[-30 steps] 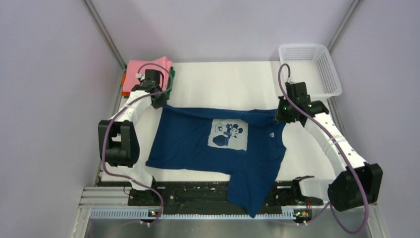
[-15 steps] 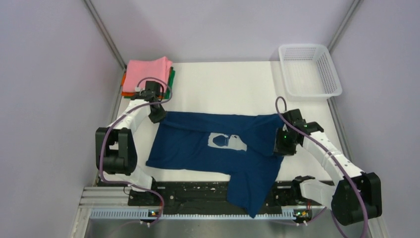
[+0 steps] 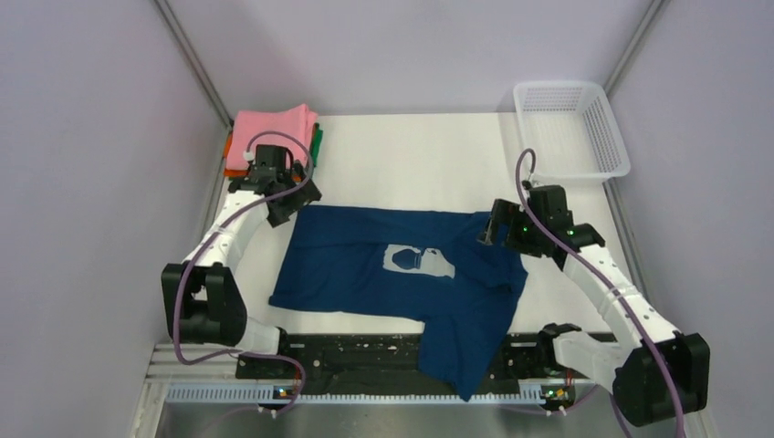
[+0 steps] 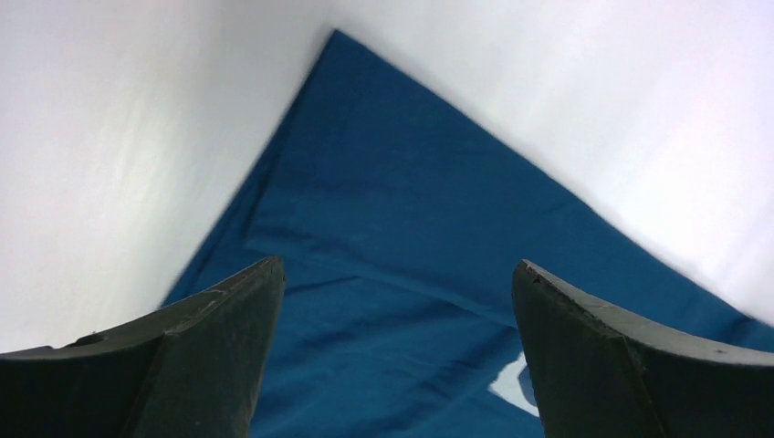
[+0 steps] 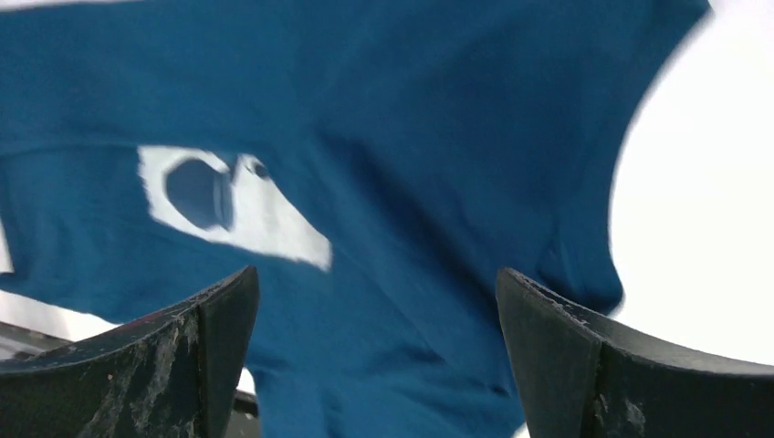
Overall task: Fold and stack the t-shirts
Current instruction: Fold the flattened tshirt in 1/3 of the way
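Observation:
A navy blue t-shirt (image 3: 383, 274) lies on the white table with its far edge folded toward the front, half covering its white chest print (image 3: 418, 260). One sleeve hangs over the front rail. My left gripper (image 3: 290, 203) stands open above the shirt's far left corner (image 4: 365, 164), nothing between its fingers. My right gripper (image 3: 497, 226) stands open above the far right part of the shirt (image 5: 438, 182), also holding nothing. A stack of folded t-shirts, pink (image 3: 269, 132) on top with orange and green edges beneath, sits at the far left corner.
A white plastic mesh basket (image 3: 571, 128) stands at the far right corner. Bare white table (image 3: 411, 164) lies beyond the shirt. The black front rail (image 3: 365, 360) runs along the near edge between the arm bases.
Both grippers carried the shirt's far edge toward the front, folding it over the print, then opened and let go. The left gripper has drawn back slightly toward the far left.

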`<action>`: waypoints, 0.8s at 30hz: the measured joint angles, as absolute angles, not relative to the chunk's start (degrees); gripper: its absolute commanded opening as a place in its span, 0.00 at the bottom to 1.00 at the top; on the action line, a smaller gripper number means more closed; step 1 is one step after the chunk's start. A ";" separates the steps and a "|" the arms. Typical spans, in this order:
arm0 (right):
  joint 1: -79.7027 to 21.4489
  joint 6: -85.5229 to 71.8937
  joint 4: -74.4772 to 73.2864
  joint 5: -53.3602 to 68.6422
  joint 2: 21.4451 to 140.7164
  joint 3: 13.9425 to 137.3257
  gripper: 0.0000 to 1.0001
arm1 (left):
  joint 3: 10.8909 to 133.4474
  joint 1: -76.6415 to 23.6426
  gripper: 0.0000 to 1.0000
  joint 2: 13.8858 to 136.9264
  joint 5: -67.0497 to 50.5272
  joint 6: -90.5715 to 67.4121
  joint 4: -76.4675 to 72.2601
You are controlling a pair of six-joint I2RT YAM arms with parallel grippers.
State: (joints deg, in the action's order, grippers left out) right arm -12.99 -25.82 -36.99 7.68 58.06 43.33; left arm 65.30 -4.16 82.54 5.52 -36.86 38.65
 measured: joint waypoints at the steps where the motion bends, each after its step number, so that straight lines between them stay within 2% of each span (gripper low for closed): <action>1: -12.99 -26.17 -34.15 8.60 59.20 43.33 0.99 | 65.30 -4.23 0.99 83.02 3.36 -36.82 37.41; 10: -12.99 -28.86 -12.29 7.68 78.87 44.51 0.98 | 65.54 -4.64 0.99 97.14 -5.82 -36.97 29.12; 14: -13.02 -30.04 -9.34 4.38 84.77 45.15 0.98 | 65.95 -4.64 0.99 102.56 -6.28 -37.32 28.40; 24: -12.16 -32.18 -6.13 -3.14 94.67 51.00 0.98 | 69.58 -4.71 0.99 105.27 -3.55 -39.03 28.25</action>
